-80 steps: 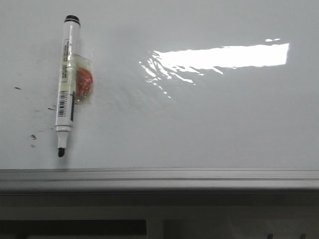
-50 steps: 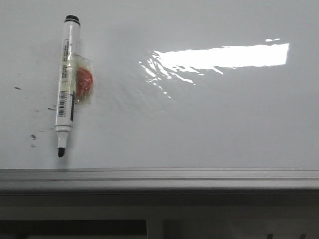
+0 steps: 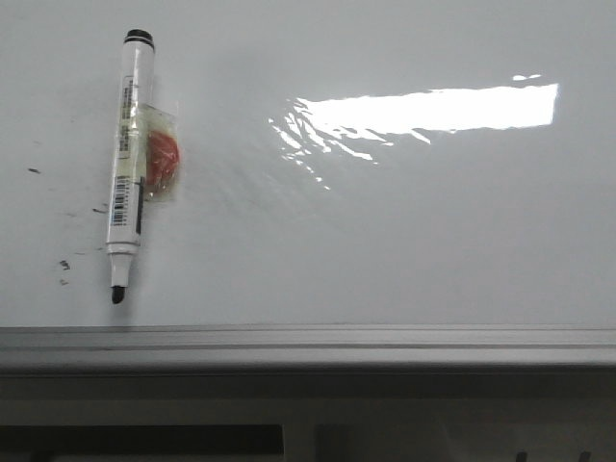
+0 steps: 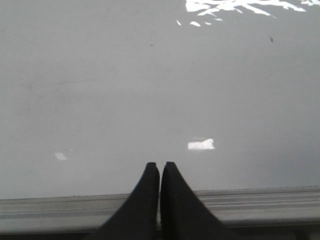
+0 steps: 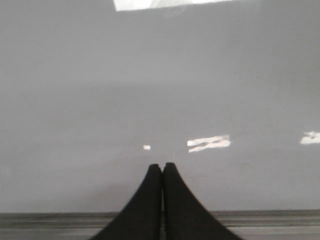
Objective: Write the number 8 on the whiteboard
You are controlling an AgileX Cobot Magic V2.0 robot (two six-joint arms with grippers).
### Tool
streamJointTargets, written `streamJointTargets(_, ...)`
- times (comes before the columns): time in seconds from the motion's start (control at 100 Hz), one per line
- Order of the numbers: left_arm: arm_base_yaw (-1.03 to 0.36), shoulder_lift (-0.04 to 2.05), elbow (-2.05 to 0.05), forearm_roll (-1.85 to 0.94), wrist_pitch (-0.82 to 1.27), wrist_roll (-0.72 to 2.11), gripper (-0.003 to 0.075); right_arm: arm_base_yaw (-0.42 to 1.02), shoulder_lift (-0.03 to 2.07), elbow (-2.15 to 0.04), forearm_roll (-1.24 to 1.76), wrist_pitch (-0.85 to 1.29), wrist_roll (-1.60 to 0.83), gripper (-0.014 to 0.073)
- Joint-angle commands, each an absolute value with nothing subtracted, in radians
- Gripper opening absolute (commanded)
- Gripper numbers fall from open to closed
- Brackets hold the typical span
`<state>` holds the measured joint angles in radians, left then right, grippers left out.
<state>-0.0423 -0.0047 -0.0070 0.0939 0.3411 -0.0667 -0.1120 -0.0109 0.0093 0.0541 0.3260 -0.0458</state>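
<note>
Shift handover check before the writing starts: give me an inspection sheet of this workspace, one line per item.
Surface: whiteboard glossy, strong glare, grey rail along the near edge.
Job's things: uncapped black marker lying on the board, tip toward the rail; number 8 not drawn.
Clutter: red lump in clear wrap against the marker; small black smudges.
Grippers: left gripper and right gripper shut, empty, over the rail.
Cables: nothing seen.
Surroundings: dark frame below the rail.

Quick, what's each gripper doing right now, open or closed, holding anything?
Left gripper: closed, holding nothing.
Right gripper: closed, holding nothing.
</note>
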Motion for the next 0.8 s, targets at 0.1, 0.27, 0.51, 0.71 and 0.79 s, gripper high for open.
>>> streamJointTargets(0.1, -0.041, -0.033, 0.033, 0.091, 0.292, -0.078, -0.0020, -0.116, -0.032, 0.024, 0.051, 0.298, -0.054, -0.0063)
streamJointTargets(0.27, -0.041, -0.033, 0.033, 0.091, 0.292, -0.078, -0.0020, -0.116, -0.032, 0.024, 0.051, 0.298, -0.054, -0.0063)
streamJointTargets(0.51, -0.041, -0.033, 0.033, 0.095, 0.292, -0.078, -0.0020, -0.116, -0.032, 0.024, 0.051, 0.298, -0.054, -0.0063)
streamJointTargets(0.71, -0.041, -0.033, 0.033, 0.101, 0.292, -0.078, -0.0020, -0.116, -0.032, 0.024, 0.051, 0.298, -0.054, -0.0063)
streamJointTargets(0.79, -0.041, -0.033, 0.033, 0.123, 0.292, -0.078, -0.0020, -0.116, -0.032, 0.024, 0.044, 0.298, -0.054, -0.0063)
